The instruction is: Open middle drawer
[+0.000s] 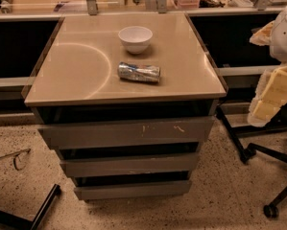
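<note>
Lining up, I see the gripper (272, 97) hanging at the right edge, grasp state I cannot tell, well apart from the middle drawer (128, 166) at lower centre, probably to leave its front unblocked.

The one camera stands in front of the low grey three-drawer cabinet with a glossy beige top (85, 71), higher than it, looking steeply down and forward; the cabinet's top and all three fronts fill the middle of the view, close at hand; behind the cabinet runs a strip of cluttered counter (37, 6); speckled floor (220, 195) shows before and beside the cabinet; the gripper (265, 107), a pale blocky form, hangs right of the cabinet at the view's edge.
</note>
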Robot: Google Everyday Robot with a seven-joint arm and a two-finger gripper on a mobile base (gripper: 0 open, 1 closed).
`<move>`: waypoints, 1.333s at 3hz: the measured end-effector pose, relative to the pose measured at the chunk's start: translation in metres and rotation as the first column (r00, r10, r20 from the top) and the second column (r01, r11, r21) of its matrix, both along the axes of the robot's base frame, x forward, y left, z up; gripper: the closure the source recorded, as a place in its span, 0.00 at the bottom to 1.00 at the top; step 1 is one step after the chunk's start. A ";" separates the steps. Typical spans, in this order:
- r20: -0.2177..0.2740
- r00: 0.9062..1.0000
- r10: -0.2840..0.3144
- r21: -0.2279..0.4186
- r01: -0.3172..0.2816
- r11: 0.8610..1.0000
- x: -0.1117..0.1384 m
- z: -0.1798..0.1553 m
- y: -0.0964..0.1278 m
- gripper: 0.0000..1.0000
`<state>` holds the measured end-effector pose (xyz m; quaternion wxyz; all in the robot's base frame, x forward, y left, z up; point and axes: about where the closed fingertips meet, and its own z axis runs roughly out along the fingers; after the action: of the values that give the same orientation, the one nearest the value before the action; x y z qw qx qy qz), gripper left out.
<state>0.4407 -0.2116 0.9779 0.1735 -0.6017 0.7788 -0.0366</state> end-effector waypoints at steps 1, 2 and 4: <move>0.015 1.000 -0.015 0.055 0.014 0.998 0.002 -0.019 0.022 0.00; 0.022 0.999 -0.025 0.169 0.021 0.985 0.013 -0.064 0.062 0.00; 0.020 1.000 -0.012 0.217 0.007 0.976 -0.002 -0.093 0.099 0.00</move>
<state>0.4385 -0.1123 0.8852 0.2461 -0.5752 0.7791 0.0414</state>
